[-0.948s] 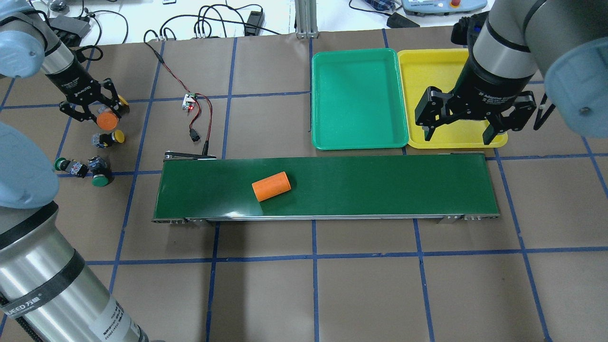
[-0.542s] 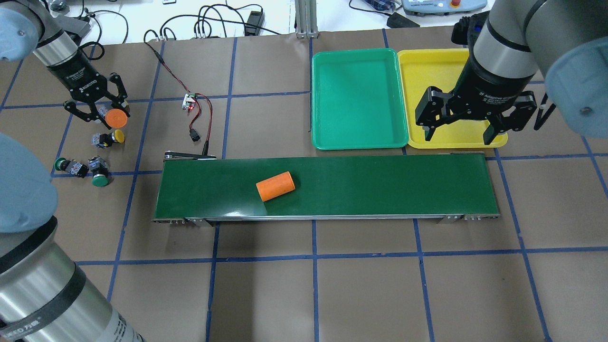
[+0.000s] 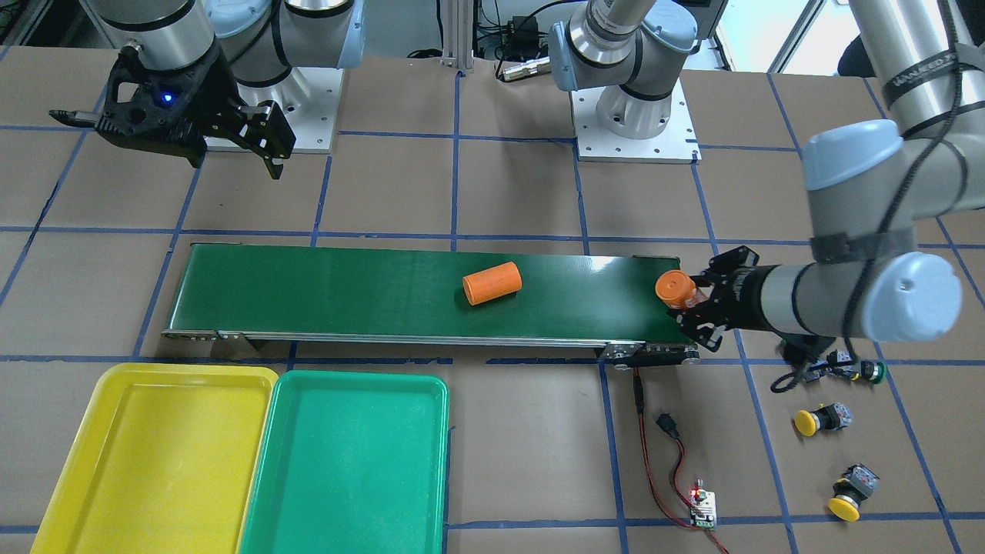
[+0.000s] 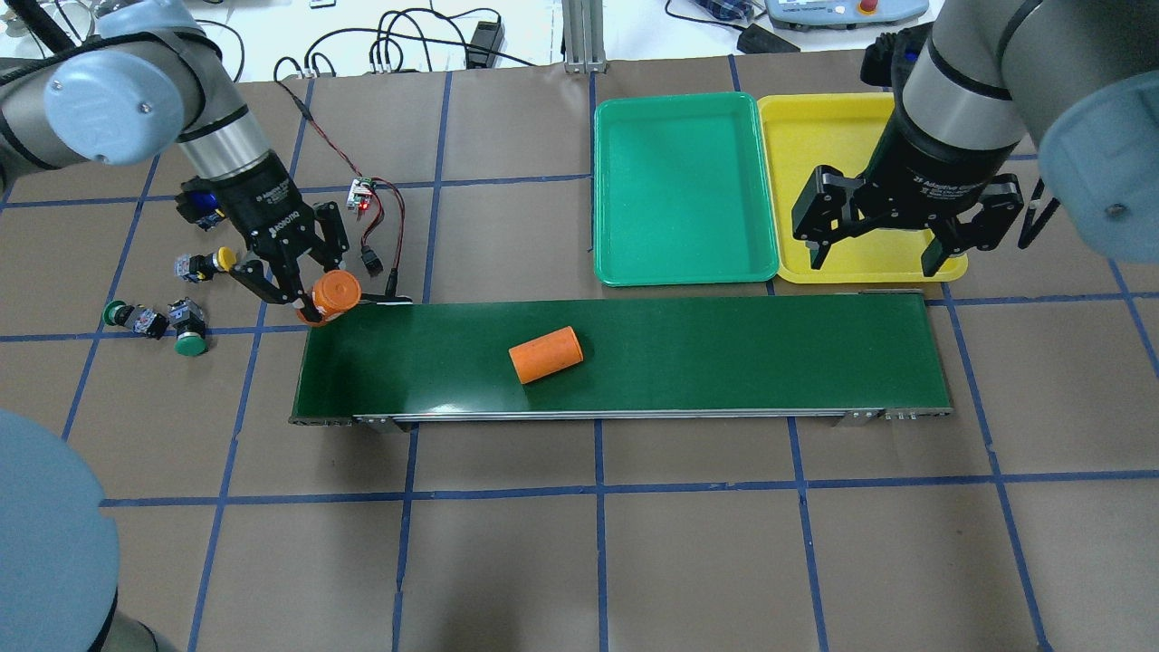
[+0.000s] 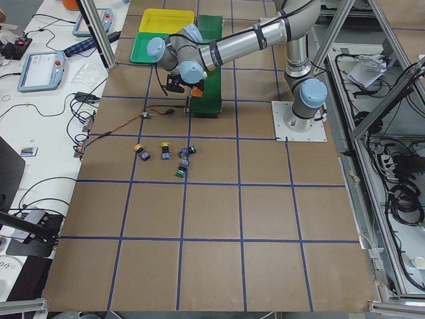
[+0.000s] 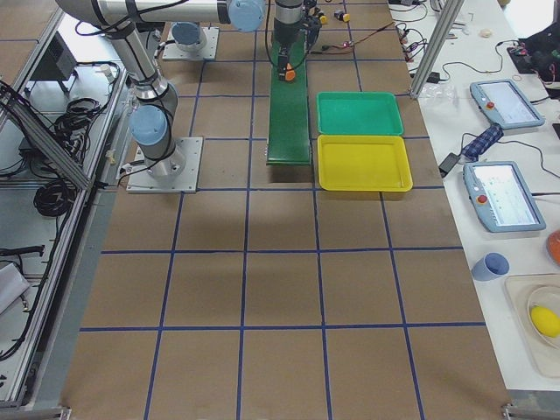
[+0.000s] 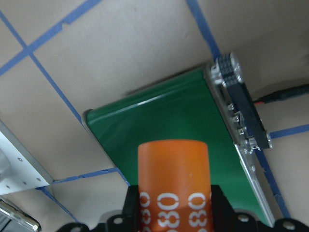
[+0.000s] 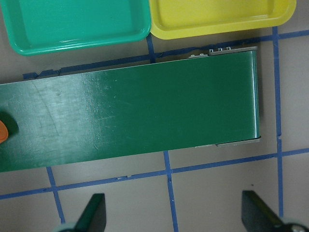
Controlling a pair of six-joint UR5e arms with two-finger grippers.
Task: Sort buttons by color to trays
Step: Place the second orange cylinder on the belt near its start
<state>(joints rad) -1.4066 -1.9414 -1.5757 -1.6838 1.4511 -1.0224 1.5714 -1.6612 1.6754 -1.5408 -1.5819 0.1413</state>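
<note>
Brown table (image 4: pixel 634 543): left gripper (image 4: pixel 319 292) tilts low, clamping orange cylinder (image 4: pixel 338 289) by conveyor (image 4: pixel 724 353) end; right gripper (image 4: pixel 874 261) hangs wide, seemingly empty.

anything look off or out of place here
The left gripper holds an orange cylinder over the end of the conveyor belt; a second orange cylinder lies on its side mid-belt. Neither is a button: the buttons sit on the table; the green tray and yellow tray are empty.

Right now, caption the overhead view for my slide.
Left gripper holds an orange cylinder over the end of the long dark-green conveyor belt.
</note>
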